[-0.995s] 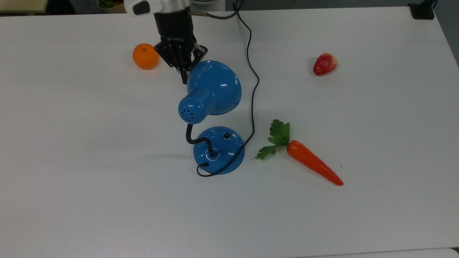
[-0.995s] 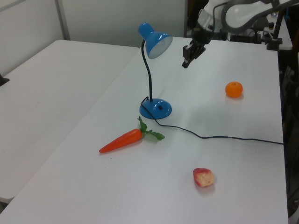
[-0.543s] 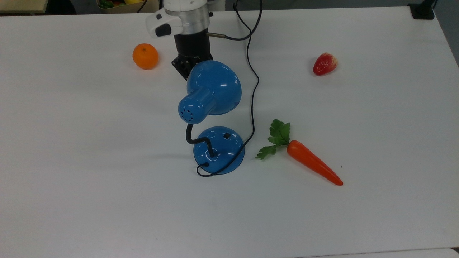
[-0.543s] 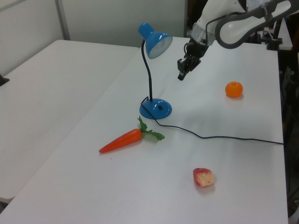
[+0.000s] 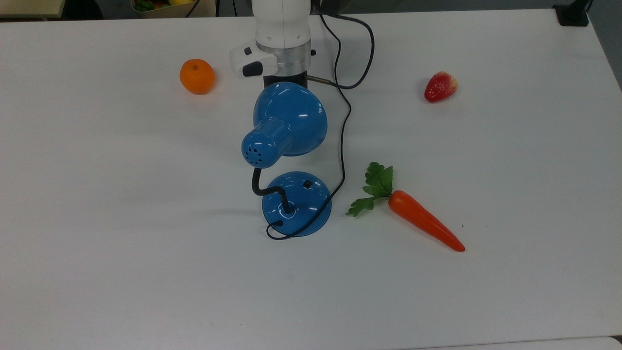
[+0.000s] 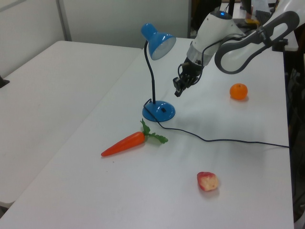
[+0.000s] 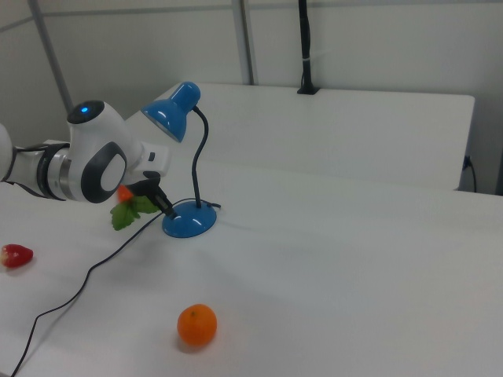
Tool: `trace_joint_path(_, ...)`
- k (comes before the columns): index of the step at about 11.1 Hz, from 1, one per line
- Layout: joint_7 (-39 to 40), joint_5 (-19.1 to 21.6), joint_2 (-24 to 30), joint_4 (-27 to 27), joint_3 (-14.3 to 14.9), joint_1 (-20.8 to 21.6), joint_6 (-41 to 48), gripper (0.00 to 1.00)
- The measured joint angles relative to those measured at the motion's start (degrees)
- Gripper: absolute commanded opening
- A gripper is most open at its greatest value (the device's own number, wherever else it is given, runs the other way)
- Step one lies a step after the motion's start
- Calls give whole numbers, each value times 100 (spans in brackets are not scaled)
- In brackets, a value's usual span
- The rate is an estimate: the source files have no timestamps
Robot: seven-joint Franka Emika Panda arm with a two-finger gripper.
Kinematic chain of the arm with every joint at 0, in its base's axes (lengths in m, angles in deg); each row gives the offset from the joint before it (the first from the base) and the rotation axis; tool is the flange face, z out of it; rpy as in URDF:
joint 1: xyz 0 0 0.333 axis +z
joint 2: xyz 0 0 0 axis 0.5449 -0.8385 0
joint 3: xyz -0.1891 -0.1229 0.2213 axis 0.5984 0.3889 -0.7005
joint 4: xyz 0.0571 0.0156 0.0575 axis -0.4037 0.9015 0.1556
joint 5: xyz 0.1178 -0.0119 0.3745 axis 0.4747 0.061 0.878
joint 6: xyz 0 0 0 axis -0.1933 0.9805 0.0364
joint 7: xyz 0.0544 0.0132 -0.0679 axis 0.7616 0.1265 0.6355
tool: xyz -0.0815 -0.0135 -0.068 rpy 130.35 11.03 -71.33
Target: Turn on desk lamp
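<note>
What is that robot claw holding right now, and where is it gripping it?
Nothing. The gripper hangs in the air above the table, apart from the lamp, with nothing between its fingers.

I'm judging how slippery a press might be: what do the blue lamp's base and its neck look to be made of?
The round domed blue lamp base looks like painted metal or hard plastic with a glossy finish: it carries sharp white highlights, as does the blue bell-shaped shade. The thin black bendy neck looks matte and flexible, holding a curve; whether rubber sleeve or coated metal is unclear.
</note>
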Motion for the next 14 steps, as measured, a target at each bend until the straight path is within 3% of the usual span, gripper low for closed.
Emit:
trace_joint_path(8, -391, -184, -757, -754, 3, 30, -1, 3)
trace_joint_path(12, -528, -210, -836, -825, 4, 95, -131, 3)
trace_joint_path(14, -744, -409, -972, -840, 5, 180, -195, 6)
